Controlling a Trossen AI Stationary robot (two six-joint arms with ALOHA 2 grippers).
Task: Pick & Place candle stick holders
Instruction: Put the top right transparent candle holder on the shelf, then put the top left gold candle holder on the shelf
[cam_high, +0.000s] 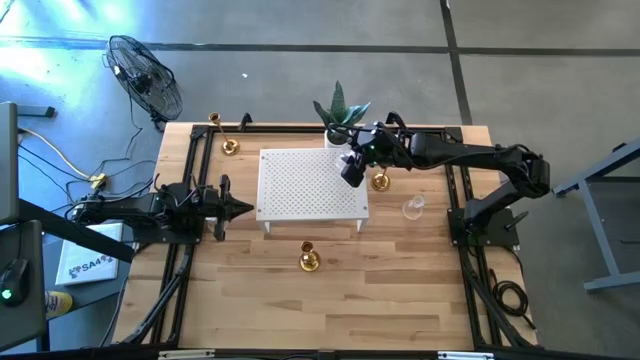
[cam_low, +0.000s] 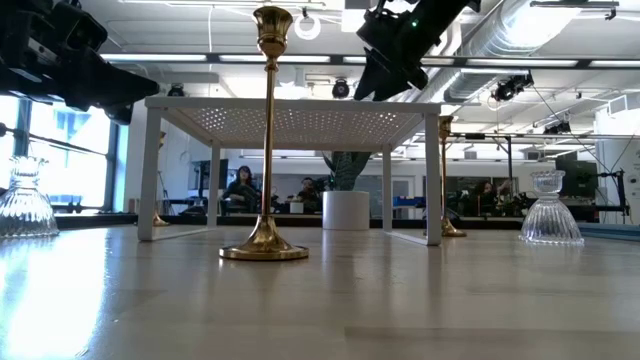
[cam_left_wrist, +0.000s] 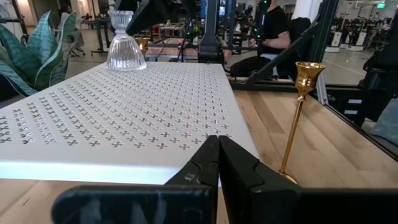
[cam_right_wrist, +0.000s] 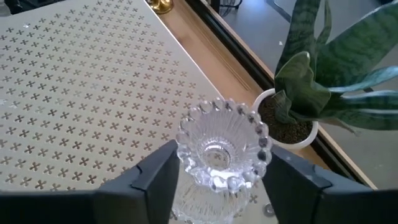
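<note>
Taking the white perforated stand (cam_high: 312, 184) as the landmark and reading from its left: the left gripper (cam_high: 240, 208) waits level with the stand's left edge, just off it, fingers pressed together and holding nothing. Well left of the stand's far corner, a gold candle stick holder (cam_high: 230, 146) stands near the bench's (cam_high: 400, 290) back edge. In front of the stand, a tall gold holder (cam_high: 309, 259) stands upright on the bench: round flared base, slim stem, small cup on top. It is polished metal, so likely stiff and slippery; being top-heavy on a thin stem, it is best taken low on the stem, just above the base. On the stand's far right corner sits a clear glass holder (cam_right_wrist: 222, 149), ribbed, with a beaded rim, between the right gripper's (cam_high: 352, 172) fingers (cam_right_wrist: 155, 177), which stand apart on either side of it without clamping. Glass this thin looks fragile and slick, so a gentle squeeze across the narrow neck seems safest. Behind that corner is a green potted plant (cam_high: 340, 112). Right of the stand, a third gold holder (cam_high: 380, 181) stands on the bench, and just past it another glass holder (cam_high: 413, 206).
</note>
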